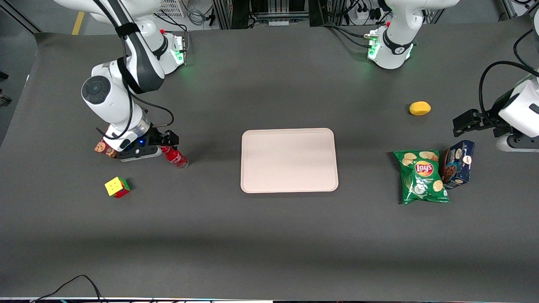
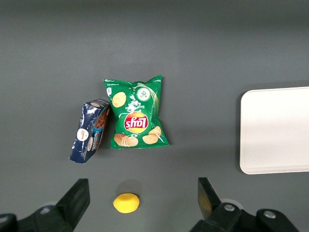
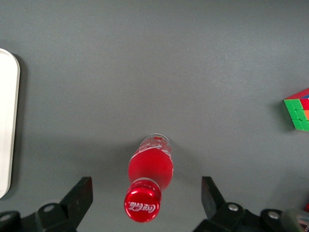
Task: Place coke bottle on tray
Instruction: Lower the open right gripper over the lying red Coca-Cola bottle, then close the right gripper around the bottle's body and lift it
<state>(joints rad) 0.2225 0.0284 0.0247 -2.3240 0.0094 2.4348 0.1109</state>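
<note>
The coke bottle [image 1: 176,157], small, red, with a red cap and a clear base, stands on the table toward the working arm's end. In the right wrist view its cap [image 3: 142,204] faces the camera. My right gripper [image 1: 167,142] hovers above it, open, with one black finger [image 3: 81,194] on each side of the cap, not touching it. The tray [image 1: 289,160], pale pinkish-beige and bare, lies flat at the table's middle; its edge also shows in the right wrist view [image 3: 7,121].
A Rubik's cube [image 1: 117,187] lies nearer the front camera than the gripper. A red cookie box [image 1: 104,148] is partly hidden under the arm. Toward the parked arm's end are a Lay's bag [image 1: 422,176], a blue box [image 1: 458,164] and a lemon [image 1: 420,108].
</note>
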